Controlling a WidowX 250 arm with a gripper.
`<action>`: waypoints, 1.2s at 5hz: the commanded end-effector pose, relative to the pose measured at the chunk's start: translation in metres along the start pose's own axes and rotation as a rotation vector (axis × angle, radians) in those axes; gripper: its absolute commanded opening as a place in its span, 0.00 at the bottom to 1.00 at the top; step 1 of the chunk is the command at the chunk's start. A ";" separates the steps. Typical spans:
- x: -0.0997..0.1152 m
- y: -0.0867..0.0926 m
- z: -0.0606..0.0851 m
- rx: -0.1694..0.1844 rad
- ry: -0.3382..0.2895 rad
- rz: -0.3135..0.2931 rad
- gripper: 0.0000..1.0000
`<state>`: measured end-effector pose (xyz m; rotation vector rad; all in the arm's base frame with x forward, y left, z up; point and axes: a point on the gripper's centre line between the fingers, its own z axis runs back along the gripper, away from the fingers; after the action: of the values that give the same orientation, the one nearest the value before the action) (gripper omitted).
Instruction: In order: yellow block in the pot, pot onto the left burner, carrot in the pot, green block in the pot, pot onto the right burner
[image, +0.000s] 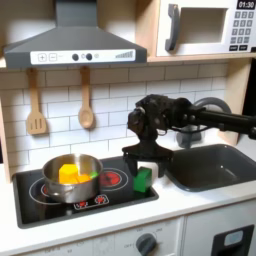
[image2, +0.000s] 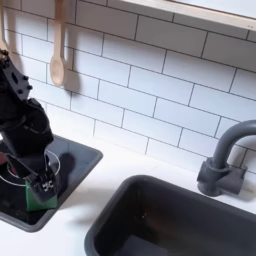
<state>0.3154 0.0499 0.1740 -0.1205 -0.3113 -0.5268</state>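
Hand (image: 146, 170) open over green block (image: 144, 179); pot (image: 72, 178) holds carrot (image: 70, 173).

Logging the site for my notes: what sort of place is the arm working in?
Most likely a toy play kitchen: a black cooktop with red-ringed burners, a sink with a faucet, a range hood and microwave above, white tiled wall behind.

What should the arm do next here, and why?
Probably close on the green block and lift it. The gripper sits right over the block at the cooktop's edge, and the pot on the left burner already holds yellow and orange pieces. The jaws don't pinch it yet.
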 end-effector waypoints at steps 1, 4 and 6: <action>0.000 -0.001 0.001 0.003 -0.001 -0.005 1.00; 0.006 -0.008 0.003 0.006 0.013 -0.037 1.00; 0.010 -0.004 0.006 0.015 0.000 -0.049 1.00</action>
<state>0.3190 0.0430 0.1873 -0.0903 -0.3277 -0.5741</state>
